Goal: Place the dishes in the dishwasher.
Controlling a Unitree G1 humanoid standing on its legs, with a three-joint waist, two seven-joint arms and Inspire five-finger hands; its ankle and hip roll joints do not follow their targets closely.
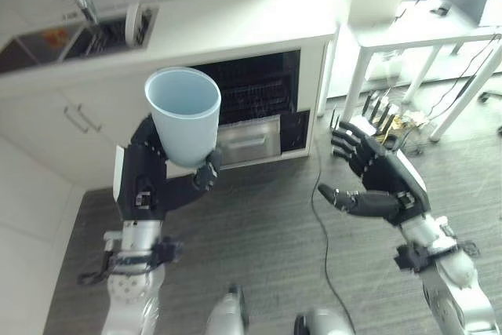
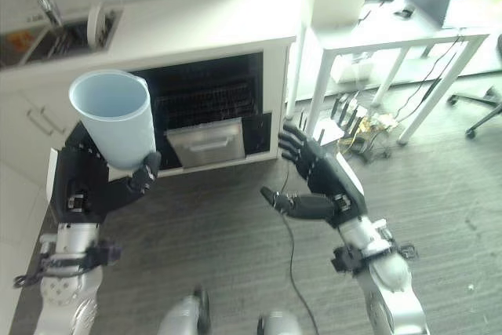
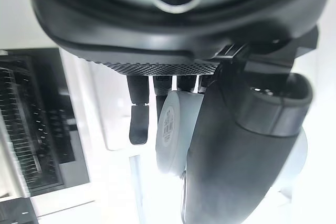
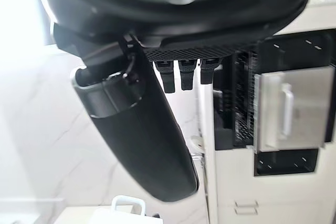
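Left hand (image 1: 143,180): raised in front of the white counter (image 1: 235,29), fingers and thumb curled round the lower part of a pale blue cup (image 1: 185,114); the thumb pressed against the cup's side near its base, the fingers wrapped behind it. The cup stood upright, mouth upward, its interior showing nothing inside; in the left wrist view its base (image 3: 173,129) sat between the thumb and the fingers (image 3: 139,124). The cup was held in the air, above the floor and apart from the dishwasher (image 1: 255,103). Right hand (image 1: 376,178): held out over the grey floor (image 1: 259,249), well to the right of the cup, fingers spread and nearly straight, thumb extended toward the left, holding and touching nothing; the right wrist view showed its thumb (image 4: 142,135) straight and the fingers (image 4: 181,74) hanging relaxed. Dishwasher: built into the counter's front, its cavity open and dark, with a wire rack (image 2: 204,100) visible inside and a silver drawer-like front panel (image 2: 208,143) with a handle below the rack. Counter top: a sink (image 1: 78,37) at the far left with a tap (image 1: 82,1) over it, and a white plate (image 1: 133,25) standing on edge at the sink's right end. White table (image 1: 423,33): to the right of the counter, on thin legs.
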